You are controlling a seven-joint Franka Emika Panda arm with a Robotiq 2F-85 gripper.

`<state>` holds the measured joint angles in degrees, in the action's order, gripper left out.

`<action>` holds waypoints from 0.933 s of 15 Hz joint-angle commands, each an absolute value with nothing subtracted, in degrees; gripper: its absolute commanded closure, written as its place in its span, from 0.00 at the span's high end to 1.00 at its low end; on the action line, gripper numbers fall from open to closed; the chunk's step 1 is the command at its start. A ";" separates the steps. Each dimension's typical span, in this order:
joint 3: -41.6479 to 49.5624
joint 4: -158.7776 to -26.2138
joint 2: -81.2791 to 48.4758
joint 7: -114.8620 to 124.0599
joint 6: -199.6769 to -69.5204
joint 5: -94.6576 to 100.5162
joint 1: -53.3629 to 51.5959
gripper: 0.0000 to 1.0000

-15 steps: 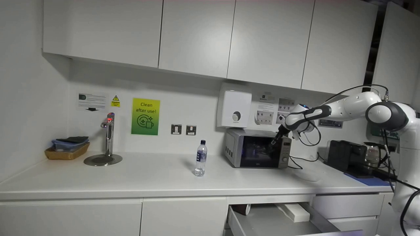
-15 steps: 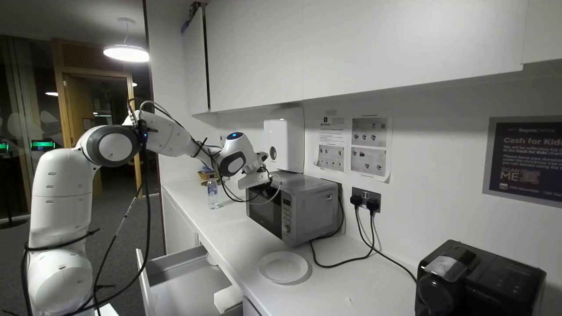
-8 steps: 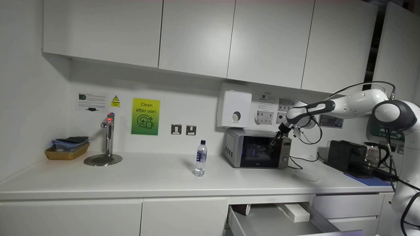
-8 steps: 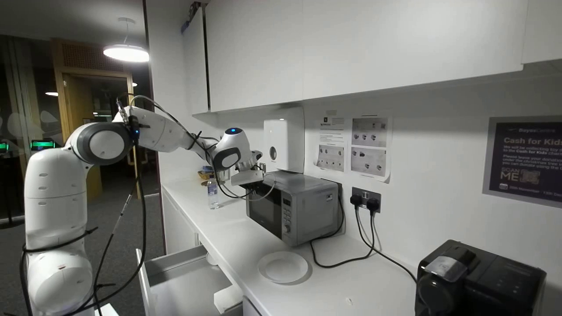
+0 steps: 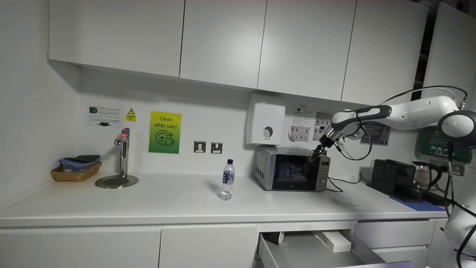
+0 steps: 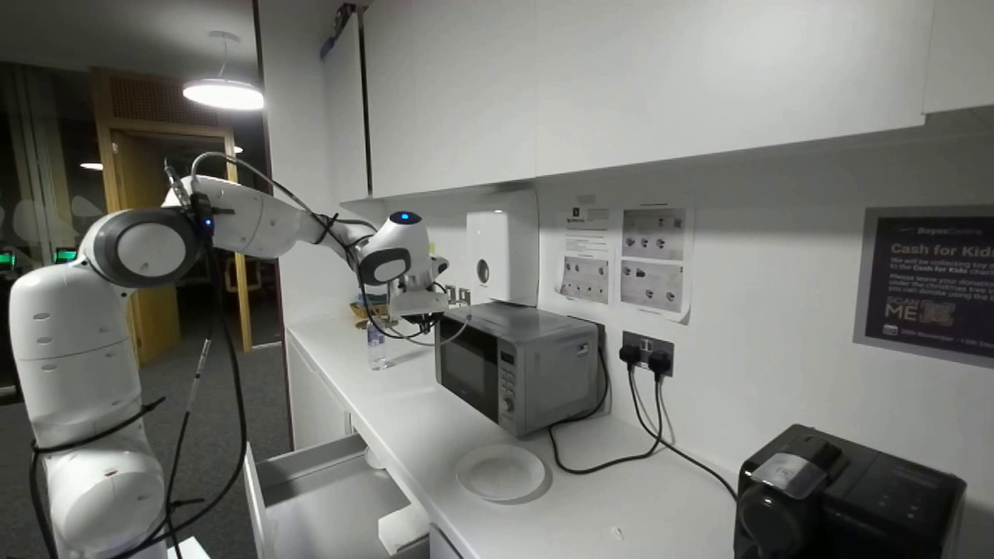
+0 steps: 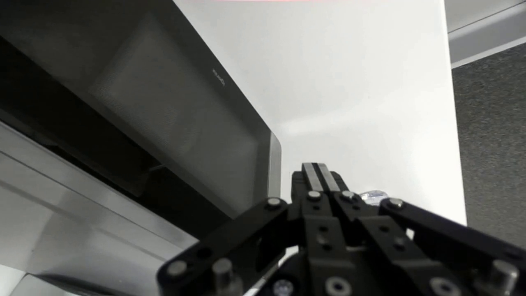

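My gripper is shut and empty, its two fingertips close together in the wrist view. It is in front of the microwave, pointing down and forward; in an exterior view the gripper overlaps the upper right of the dark door of the microwave. I cannot tell a gap from a touch there. The microwave door is shut. A clear water bottle with a blue cap stands upright on the counter beside the microwave. In the wrist view the bottle is mostly hidden behind the fingers.
A white plate lies on the counter. Below, a drawer stands open with a dark mug and a white box inside. A tap, a basket and a black coffee machine stand farther off.
The arm has drawn back from the microwave and risen slightly. The gripper has moved a little away from the door and tilted. The bottle, plate and drawer have not moved.
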<state>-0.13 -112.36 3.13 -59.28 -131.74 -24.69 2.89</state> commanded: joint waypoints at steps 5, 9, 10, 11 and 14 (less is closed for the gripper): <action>2.40 -115.83 9.81 -62.63 -125.96 -29.45 0.82 0.63; 2.84 -115.83 10.58 -61.65 -124.15 -27.26 0.32 0.92; 2.85 -115.69 10.66 -61.30 -123.49 -26.32 0.34 0.98; 2.85 -115.65 10.70 -61.29 -123.25 -25.60 0.33 1.00; 2.82 -115.29 10.47 -60.87 -122.11 -23.73 0.37 1.00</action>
